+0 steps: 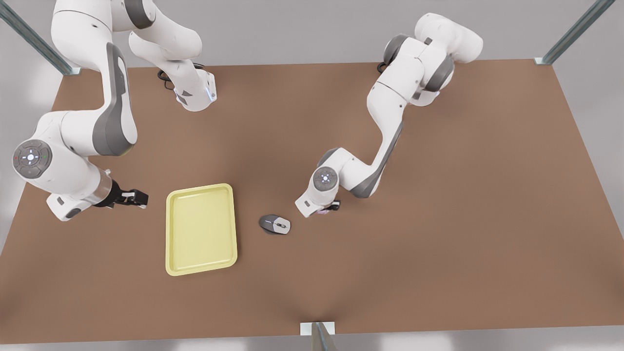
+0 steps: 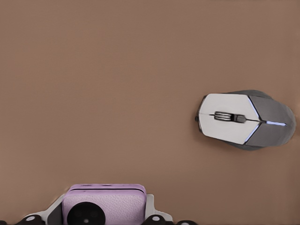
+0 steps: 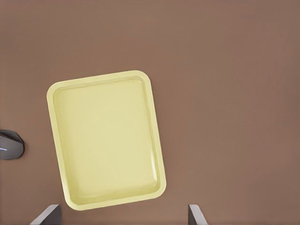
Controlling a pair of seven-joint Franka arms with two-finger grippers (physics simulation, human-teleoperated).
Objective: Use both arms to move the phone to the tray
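The pale pink phone [image 2: 104, 201] sits between the fingers of my left gripper [image 2: 105, 220], which is shut on it. In the front view this gripper [image 1: 327, 208] is low over the table, on the front view's right of the grey mouse, and a sliver of the phone [image 1: 323, 212] peeks out under it. The pale yellow tray [image 1: 201, 229] lies flat with nothing in it. My right gripper [image 1: 138, 199] hovers just beyond the tray's rim on the front view's left, open. Its fingers [image 3: 48, 214] are spread wide beside the tray [image 3: 107, 140].
A grey and white computer mouse [image 1: 275, 224] lies on the brown table between the tray and the left gripper, and also appears in the left wrist view [image 2: 243, 119]. Both arm bases stand at the table's far edge. Metal frame posts mark the table corners.
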